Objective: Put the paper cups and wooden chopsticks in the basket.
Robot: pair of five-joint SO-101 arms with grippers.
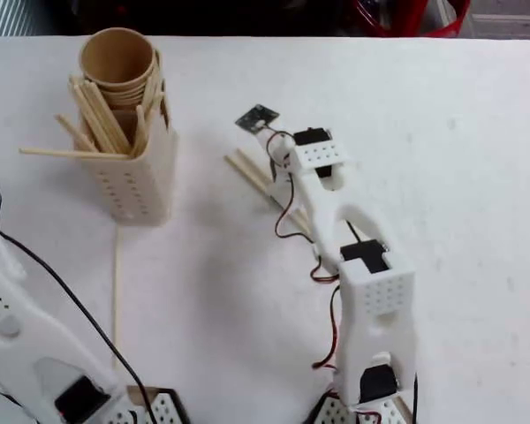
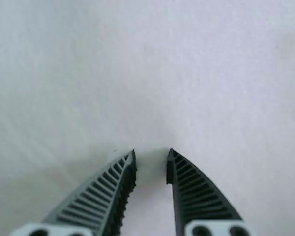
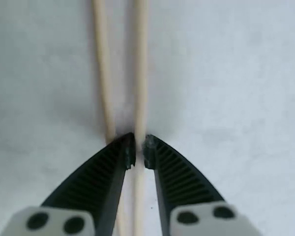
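Jaws a narrow gap apart, the left gripper (image 2: 151, 157) hangs over the bare table (image 2: 147, 59), holding nothing. Beside that arm lies a lone chopstick (image 1: 117, 291). Farther on, the right gripper (image 3: 139, 147) pinches one chopstick (image 3: 140, 73) of a pair, its twin (image 3: 102, 73) just beside. Beyond, the basket (image 1: 146, 190) holds stacked paper cups (image 1: 115, 57) and more chopsticks (image 1: 97, 115).

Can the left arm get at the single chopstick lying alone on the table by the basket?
Probably yes. The lone chopstick lies flat on the table right beside the left arm, with only the arm's black cable crossing near its lower end. The left gripper is open over bare table.
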